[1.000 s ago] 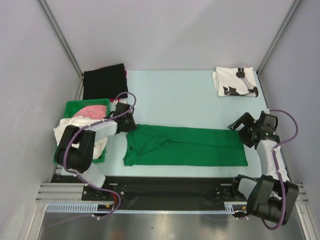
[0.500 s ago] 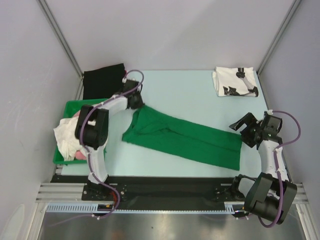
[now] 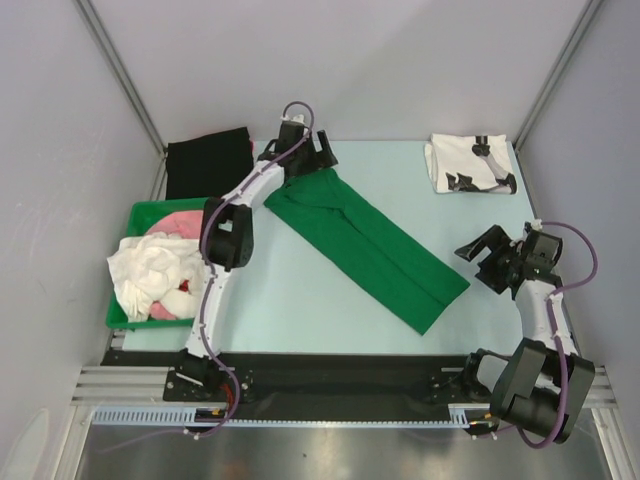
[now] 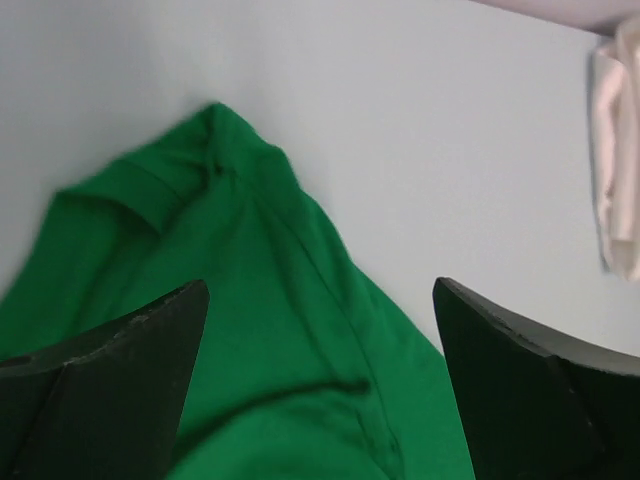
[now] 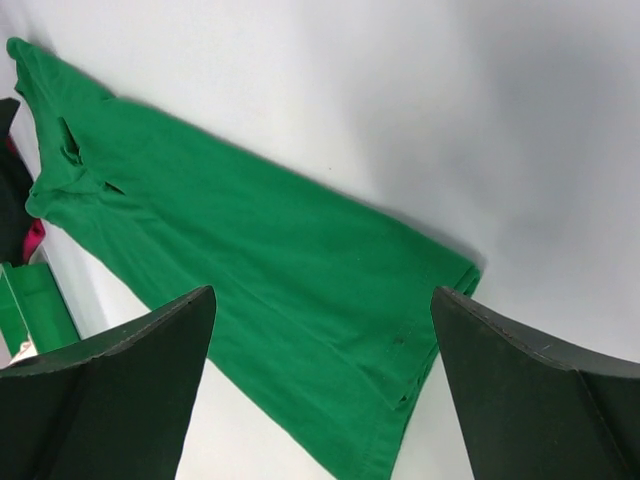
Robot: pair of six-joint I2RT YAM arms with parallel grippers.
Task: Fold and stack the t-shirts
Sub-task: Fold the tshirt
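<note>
Over green t-shirt [image 3: 372, 248], left arm [image 3: 246, 194] outstretched.

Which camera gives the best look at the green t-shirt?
Top external: the whole folded green t-shirt lies diagonally, visible end to end. Left wrist shows only its collar end; right wrist shows most of it, cropped at the bottom.

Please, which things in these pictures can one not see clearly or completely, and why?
- Top view: the left claw overlaps the far end of the green t-shirt, hiding part of it.
- Top view: the print on the white t-shirt is too small to read; the left wrist view cuts it at the right edge.
- Top view: cloths in the green bin overlap; their kind is unclear.
</note>
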